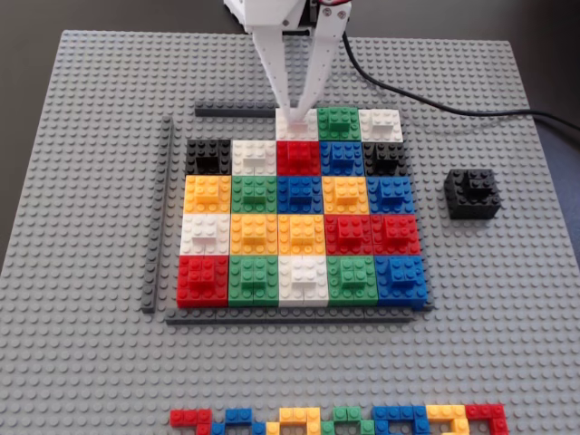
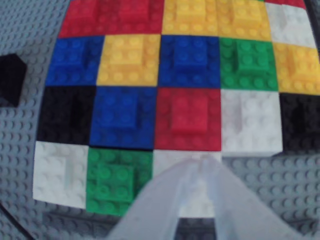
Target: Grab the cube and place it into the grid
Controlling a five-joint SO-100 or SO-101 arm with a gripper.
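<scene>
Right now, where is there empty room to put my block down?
Bare spots: the gap in the top-left corner of the grid, under the dark strip; the baseplate right of the grid, around the black cube; the band above the coloured brick row. It is crowded by the gripper.

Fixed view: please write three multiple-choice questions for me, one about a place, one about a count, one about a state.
1. Where is the loose black cube in the fixed view?
A. On the grey baseplate, right of the grid
B. In the grid's bottom row
C. Left of the grid

2. How many blocks does the grid's top row hold?
A. Five
B. Three
C. One

3. How is the gripper?
A. Holding the cube
B. Wide open over a red block
C. Fingertips together over a white block

Answers: A, the cube stands alone there; B, white, green, white, with two cells bare; C, both views show the fingers meeting.
</scene>
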